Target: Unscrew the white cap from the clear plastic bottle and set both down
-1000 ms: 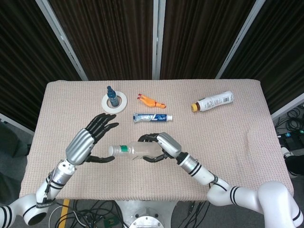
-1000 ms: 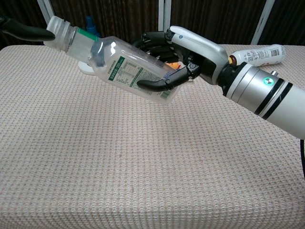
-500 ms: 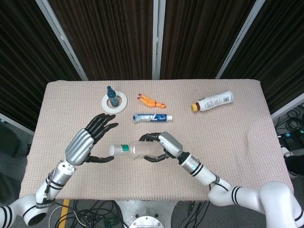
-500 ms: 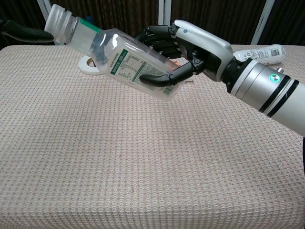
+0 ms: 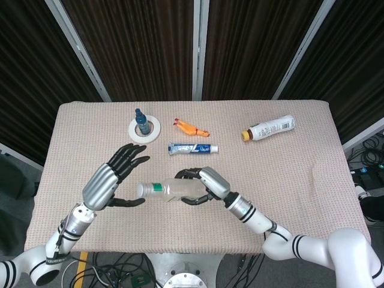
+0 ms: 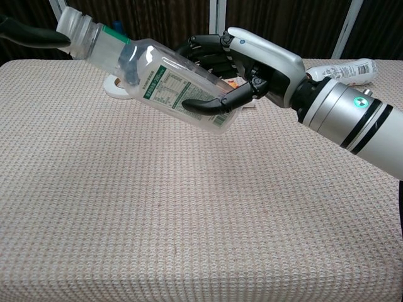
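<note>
Right hand (image 5: pixel 201 183) grips clear bottle (image 6: pixel 157 85), neck lowered slightly toward open-fingered left hand (image 5: pixel 111 178); white cap unseen, apparently off.

On the table (image 5: pixel 312 150), covered with a beige woven cloth, a small blue bottle (image 5: pixel 141 122) stands upright on a white round disc (image 5: pixel 144 129). Near it lies an orange object (image 5: pixel 191 128), and just in front of that a toothpaste tube (image 5: pixel 192 148). Well apart, to the right, a white bottle (image 5: pixel 268 128) with a yellow cap lies on its side.
</note>
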Motion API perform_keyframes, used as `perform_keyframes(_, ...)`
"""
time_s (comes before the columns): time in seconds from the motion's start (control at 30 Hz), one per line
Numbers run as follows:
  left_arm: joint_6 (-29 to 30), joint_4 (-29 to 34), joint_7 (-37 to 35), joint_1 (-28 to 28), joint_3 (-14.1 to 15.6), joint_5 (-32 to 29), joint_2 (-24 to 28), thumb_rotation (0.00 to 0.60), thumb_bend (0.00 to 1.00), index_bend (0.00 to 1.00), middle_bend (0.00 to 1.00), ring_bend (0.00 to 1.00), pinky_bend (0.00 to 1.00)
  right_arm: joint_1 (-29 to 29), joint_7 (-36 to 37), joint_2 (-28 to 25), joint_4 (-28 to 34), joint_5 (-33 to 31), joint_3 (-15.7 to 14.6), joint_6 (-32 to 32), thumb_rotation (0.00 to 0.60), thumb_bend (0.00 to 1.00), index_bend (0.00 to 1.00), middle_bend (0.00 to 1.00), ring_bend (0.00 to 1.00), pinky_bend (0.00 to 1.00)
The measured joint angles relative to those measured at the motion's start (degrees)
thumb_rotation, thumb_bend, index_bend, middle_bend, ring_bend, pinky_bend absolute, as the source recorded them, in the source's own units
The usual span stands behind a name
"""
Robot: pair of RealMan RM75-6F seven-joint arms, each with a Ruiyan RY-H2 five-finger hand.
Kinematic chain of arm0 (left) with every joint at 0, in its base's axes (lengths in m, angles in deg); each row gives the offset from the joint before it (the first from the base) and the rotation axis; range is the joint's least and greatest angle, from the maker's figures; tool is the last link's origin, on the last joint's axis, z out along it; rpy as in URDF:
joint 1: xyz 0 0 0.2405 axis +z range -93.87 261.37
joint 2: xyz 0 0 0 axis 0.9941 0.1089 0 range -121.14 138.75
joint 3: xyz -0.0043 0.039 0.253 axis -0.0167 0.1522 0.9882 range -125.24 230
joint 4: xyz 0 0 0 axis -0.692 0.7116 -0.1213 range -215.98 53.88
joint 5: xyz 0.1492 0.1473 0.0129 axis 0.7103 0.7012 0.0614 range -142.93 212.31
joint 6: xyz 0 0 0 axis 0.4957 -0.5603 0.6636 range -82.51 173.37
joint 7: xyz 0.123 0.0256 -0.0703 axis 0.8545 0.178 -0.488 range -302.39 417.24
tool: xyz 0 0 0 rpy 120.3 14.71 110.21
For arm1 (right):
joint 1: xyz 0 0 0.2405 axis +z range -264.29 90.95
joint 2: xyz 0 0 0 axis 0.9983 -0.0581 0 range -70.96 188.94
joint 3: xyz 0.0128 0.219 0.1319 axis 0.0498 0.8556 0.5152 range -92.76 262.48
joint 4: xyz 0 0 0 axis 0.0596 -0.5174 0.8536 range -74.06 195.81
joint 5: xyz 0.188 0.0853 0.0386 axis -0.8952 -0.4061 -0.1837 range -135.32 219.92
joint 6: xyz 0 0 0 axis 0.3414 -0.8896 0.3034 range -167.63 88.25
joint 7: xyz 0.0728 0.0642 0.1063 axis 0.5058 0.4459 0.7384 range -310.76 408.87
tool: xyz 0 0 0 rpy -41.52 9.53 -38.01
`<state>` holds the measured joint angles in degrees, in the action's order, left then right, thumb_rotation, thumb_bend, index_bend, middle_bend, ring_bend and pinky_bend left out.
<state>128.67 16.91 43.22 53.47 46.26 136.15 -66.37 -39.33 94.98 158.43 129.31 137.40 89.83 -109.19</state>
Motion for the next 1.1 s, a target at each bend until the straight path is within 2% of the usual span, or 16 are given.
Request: perform_keyframes(1.1, 0.49, 0.5, 1.65, -0.16, -0.04, -0.15, 0.31, 0.6, 0.0, 0.12, 0.0, 0.0, 0.0, 0.12, 0.87, -0.62, 0.38, 0.69, -0.6, -0.97, 0.6, 0.41, 0.71, 0.58, 0.45, 0.54)
